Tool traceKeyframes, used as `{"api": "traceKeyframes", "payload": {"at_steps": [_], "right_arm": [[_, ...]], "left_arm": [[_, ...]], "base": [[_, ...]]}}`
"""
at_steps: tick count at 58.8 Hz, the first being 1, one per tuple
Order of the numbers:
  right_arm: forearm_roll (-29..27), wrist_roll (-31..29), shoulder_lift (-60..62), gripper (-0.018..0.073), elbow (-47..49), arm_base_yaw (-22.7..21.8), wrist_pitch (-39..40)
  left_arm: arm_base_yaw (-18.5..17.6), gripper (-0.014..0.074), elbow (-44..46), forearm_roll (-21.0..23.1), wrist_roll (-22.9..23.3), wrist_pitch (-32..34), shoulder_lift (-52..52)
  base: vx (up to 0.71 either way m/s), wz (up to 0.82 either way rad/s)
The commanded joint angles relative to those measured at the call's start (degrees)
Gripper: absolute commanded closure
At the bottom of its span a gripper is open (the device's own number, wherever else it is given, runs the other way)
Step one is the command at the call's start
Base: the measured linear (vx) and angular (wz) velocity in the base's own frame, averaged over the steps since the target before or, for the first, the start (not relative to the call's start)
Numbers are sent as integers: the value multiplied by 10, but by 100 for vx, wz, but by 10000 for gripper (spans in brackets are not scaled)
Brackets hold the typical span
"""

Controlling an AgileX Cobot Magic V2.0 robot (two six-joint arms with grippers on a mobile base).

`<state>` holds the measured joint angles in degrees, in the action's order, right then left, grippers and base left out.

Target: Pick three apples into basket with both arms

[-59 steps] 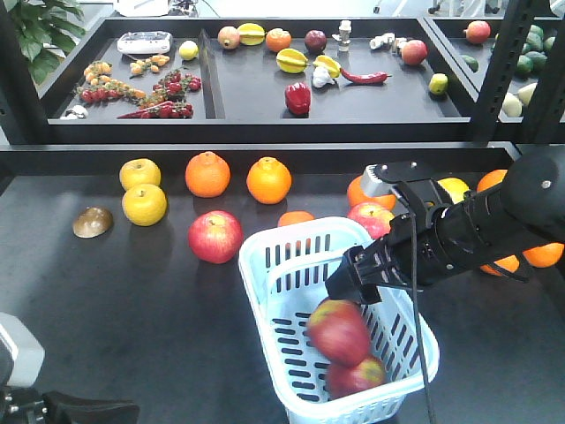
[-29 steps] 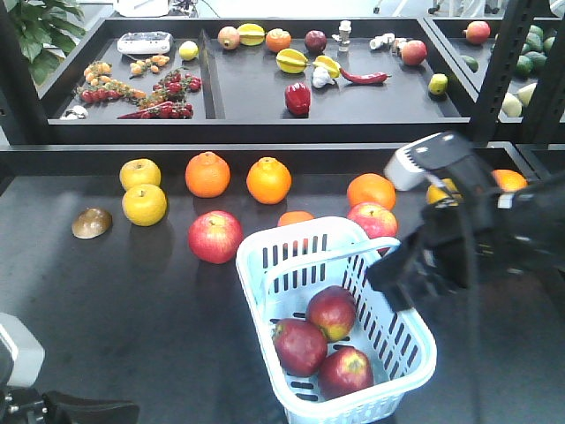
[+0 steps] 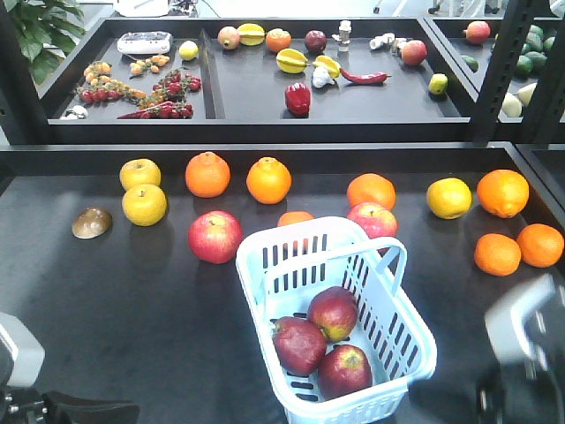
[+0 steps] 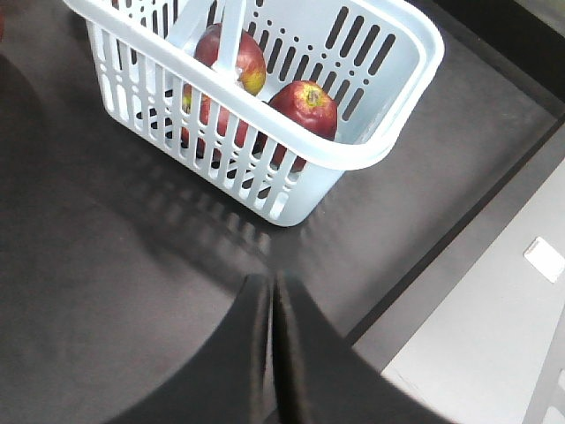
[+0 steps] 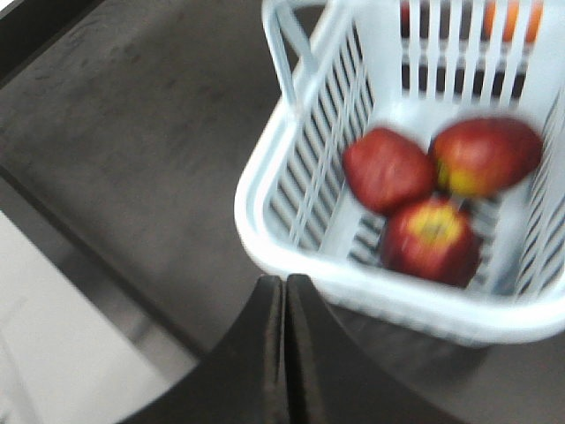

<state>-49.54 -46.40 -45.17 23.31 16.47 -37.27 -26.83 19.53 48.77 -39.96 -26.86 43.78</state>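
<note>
Our left claw (image 4: 272,353): jaws pressed together, empty. Our right claw (image 5: 284,353): likewise closed, empty. Basket (image 3: 415,340): on the table (image 3: 132,309), ahead of both claws, right claw nearer; long axis diagonal, near-right to far-left. Three apples (image 3: 328,340): clustered inside its near end. We judge the task complete.

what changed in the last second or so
The right arm let its apple go and pulled back off the basket toward the near right corner. Three apples now lie in the basket, which shifted slightly. The table fruit and the left arm stayed put.
</note>
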Motion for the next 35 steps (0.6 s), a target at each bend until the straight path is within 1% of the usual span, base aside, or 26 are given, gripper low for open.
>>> {"api": "traceKeyframes", "payload": {"at_steps": [1, 5, 14, 35], "right_arm": [[-68, -6, 41, 564, -43, 0, 21], [-79, -8, 62, 564, -59, 0, 18], [-81, -7, 89, 564, -63, 0, 18], [-79, -7, 90, 564, -63, 0, 17]], "left_arm": [[-2, 602, 13, 15, 5, 10, -1], [-2, 602, 13, 15, 5, 5, -1], [-2, 602, 13, 14, 5, 1, -1], [-2, 602, 13, 14, 5, 2, -1]], "base": [[0, 0], [0, 0], [0, 0], [0, 0]]}}
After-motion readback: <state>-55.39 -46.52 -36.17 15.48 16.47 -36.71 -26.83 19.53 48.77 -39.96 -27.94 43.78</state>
